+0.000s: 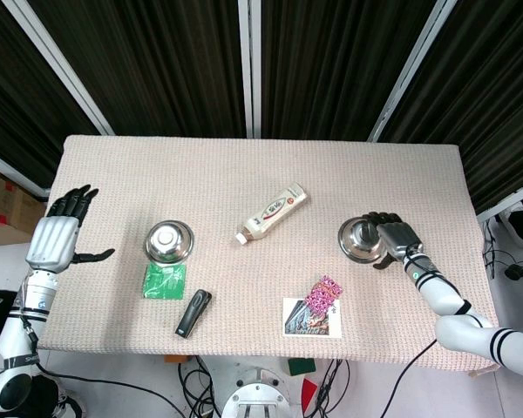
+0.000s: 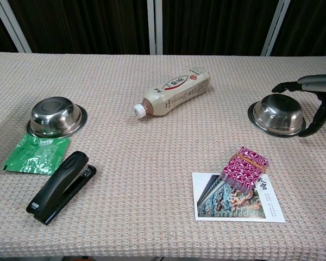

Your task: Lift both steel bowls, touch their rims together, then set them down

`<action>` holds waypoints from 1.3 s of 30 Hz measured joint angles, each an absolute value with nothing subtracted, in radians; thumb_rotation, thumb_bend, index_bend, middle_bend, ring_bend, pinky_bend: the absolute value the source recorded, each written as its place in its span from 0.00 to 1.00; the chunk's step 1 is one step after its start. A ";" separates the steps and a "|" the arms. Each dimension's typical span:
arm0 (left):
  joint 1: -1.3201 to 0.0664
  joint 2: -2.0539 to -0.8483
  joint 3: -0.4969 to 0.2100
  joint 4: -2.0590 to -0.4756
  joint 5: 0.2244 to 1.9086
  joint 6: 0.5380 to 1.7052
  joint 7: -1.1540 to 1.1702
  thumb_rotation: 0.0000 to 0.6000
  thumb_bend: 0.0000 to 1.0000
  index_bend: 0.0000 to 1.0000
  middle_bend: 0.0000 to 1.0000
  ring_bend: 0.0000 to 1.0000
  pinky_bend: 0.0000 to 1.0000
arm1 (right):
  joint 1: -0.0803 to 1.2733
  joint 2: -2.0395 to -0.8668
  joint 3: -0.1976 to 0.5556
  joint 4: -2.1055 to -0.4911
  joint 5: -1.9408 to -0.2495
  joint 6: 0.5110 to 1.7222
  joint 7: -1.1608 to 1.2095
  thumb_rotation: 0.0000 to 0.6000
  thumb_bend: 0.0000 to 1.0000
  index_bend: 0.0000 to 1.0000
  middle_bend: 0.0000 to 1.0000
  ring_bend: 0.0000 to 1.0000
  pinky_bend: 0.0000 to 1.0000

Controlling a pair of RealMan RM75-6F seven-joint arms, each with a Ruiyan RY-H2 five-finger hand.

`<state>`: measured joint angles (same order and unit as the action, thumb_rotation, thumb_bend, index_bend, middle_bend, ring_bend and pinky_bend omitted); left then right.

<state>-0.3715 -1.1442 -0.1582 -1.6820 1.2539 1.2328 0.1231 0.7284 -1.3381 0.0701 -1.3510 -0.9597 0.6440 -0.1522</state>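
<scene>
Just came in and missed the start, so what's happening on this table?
A two-armed robot is working on two upside-down steel bowls. Its right robot hand is over the right bowl, fingers around its rim, but the bowl sits on the table, unlifted. The left robot hand hovers open over the table's left edge, away from the left bowl.

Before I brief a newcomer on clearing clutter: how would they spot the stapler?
On the table, look at the robot's left, near edge. Just in front of the left steel bowl and green packet lies the stapler: the only long black thing there.
</scene>
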 measured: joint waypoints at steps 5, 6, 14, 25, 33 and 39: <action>-0.371 -1.145 -0.157 -1.681 1.253 1.232 0.121 0.78 0.00 0.00 0.03 0.00 0.12 | 0.731 -1.339 0.069 -1.350 -0.957 0.643 -0.155 1.00 0.00 0.00 0.00 0.00 0.00; -0.371 -1.145 -0.156 -1.681 1.254 1.232 0.121 0.78 0.00 0.00 0.03 0.00 0.12 | 0.731 -1.340 0.069 -1.350 -0.957 0.644 -0.156 1.00 0.00 0.00 0.00 0.00 0.00; -0.373 -1.144 -0.158 -1.680 1.254 1.232 0.120 0.79 0.00 0.00 0.03 0.00 0.12 | 0.741 -1.347 0.070 -1.339 -0.950 0.632 -0.159 1.00 0.00 0.00 0.00 0.00 0.00; -0.368 -1.137 -0.155 -1.684 1.250 1.234 0.122 0.82 0.00 0.00 0.03 0.00 0.12 | 0.766 -1.402 0.075 -1.284 -0.930 0.666 -0.213 1.00 0.06 0.32 0.29 0.19 0.13; -0.369 -1.140 -0.151 -1.681 1.252 1.230 0.121 0.82 0.00 0.00 0.05 0.00 0.12 | 0.764 -1.426 0.072 -1.278 -0.890 0.731 -0.288 1.00 0.17 0.60 0.47 0.36 0.25; -0.371 -1.143 -0.151 -1.680 1.252 1.227 0.120 0.83 0.00 0.00 0.05 0.00 0.12 | 0.738 -1.409 0.095 -1.315 -0.926 0.791 -0.244 1.00 0.18 0.67 0.52 0.41 0.32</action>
